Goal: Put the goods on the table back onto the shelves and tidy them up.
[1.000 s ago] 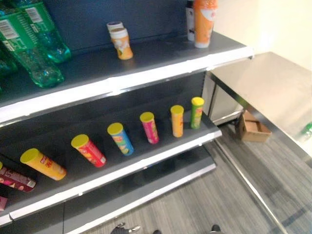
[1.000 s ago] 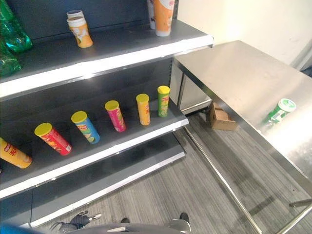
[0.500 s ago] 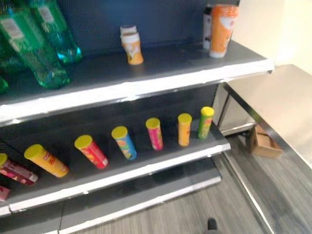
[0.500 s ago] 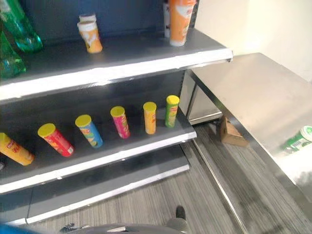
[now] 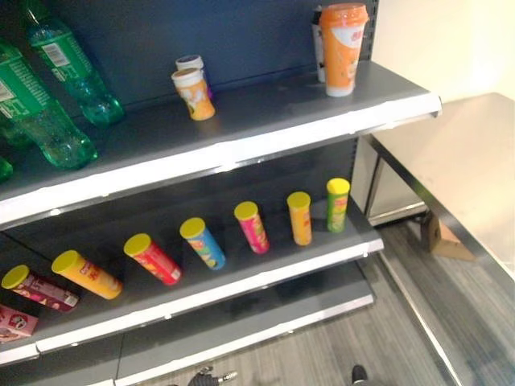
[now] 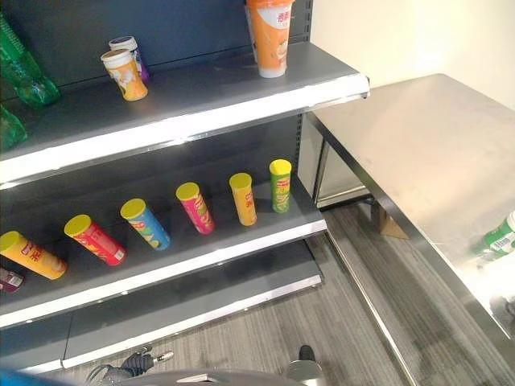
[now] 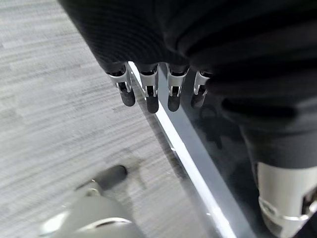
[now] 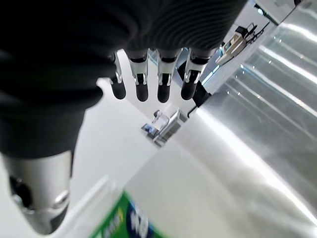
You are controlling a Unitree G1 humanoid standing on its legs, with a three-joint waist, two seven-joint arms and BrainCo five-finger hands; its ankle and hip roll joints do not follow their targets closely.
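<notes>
A steel tabletop [image 6: 418, 153] is seen beside grey shelves [image 6: 201, 96]. One green can [image 6: 500, 236] lies on it. Seven tubes [image 6: 193, 207] are lined up on the middle shelf. The left hand [image 7: 148, 96] and right hand [image 8: 148, 89] are empty, fingers straight.

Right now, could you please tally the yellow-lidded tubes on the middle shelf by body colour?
orange tubes: 2
red tube: 1
blue tube: 1
pink tube: 1
green tube: 1
maroon tube: 1
Total: 7
</notes>
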